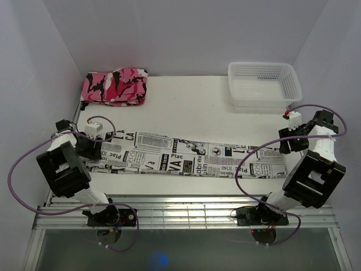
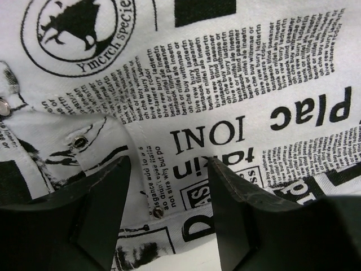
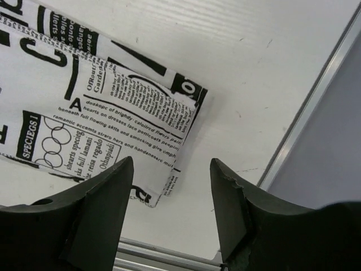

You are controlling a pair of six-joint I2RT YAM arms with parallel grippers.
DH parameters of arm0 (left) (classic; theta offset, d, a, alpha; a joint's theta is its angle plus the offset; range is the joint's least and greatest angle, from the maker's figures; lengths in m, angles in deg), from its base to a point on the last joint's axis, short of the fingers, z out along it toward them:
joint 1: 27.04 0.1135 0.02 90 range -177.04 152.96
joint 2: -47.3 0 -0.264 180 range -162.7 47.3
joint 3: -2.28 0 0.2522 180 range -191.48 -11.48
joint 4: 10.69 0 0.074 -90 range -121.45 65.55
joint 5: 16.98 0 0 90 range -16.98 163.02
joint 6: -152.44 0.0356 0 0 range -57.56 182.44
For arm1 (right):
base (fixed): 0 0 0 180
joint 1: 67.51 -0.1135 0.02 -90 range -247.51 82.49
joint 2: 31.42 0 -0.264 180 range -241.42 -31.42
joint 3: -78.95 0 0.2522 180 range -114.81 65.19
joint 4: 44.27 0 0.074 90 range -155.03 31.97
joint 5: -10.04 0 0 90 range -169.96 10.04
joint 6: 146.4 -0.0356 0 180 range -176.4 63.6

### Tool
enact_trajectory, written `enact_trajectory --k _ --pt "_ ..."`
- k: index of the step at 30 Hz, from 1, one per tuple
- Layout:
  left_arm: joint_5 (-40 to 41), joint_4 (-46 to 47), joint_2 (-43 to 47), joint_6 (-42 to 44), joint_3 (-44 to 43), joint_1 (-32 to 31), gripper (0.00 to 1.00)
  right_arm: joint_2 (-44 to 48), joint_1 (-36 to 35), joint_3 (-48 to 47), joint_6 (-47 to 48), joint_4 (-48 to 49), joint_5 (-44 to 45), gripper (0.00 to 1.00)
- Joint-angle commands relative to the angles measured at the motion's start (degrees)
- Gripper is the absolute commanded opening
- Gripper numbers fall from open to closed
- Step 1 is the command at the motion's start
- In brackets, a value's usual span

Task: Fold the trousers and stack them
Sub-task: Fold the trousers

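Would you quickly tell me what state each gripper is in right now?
Left gripper: open, over the trousers, gripping nothing.
Right gripper: open, above the trousers' hem, gripping nothing.

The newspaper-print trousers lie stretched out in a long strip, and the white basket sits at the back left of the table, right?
Not quite: the white basket sits at the back right, as the top view shows. The back left holds the pink camouflage garment. The trousers do lie stretched out in a long strip.
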Motion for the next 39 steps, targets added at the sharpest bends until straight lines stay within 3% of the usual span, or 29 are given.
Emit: enact_trajectory --k 1,10,27,29,30,33,35,39 --pt "-1.6 0.7 3.8 1.2 2.0 0.3 0.68 1.1 0.9 3.3 -7.0 0.9 0.6 0.63" --pt "-0.3 0.7 4.8 0.4 4.9 0.3 0.71 -1.2 1.8 9.8 -11.4 10.2 -0.6 0.57" --pt "2.6 1.1 5.5 1.9 6.2 0.3 0.71 -9.9 2.3 10.8 -12.4 14.0 -1.9 0.55" --pt "2.8 1.0 5.3 1.9 6.0 0.3 0.71 -9.9 2.3 10.4 -12.3 13.1 -3.0 0.49" --pt "2.7 1.0 5.3 1.8 6.0 0.3 0.71 -9.8 2.3 10.0 -12.1 12.1 -3.6 0.36" --pt "2.8 1.1 4.9 1.8 5.7 0.3 0.71 -8.7 2.3 9.0 -11.6 9.8 -6.3 0.13" --pt "2.8 1.1 4.8 1.9 5.6 0.3 0.72 -7.2 2.3 7.8 -11.3 7.1 -8.3 0.08" --pt "2.9 1.1 4.4 1.9 5.3 0.3 0.71 -4.9 2.3 5.0 -11.0 3.0 -9.7 0.08"
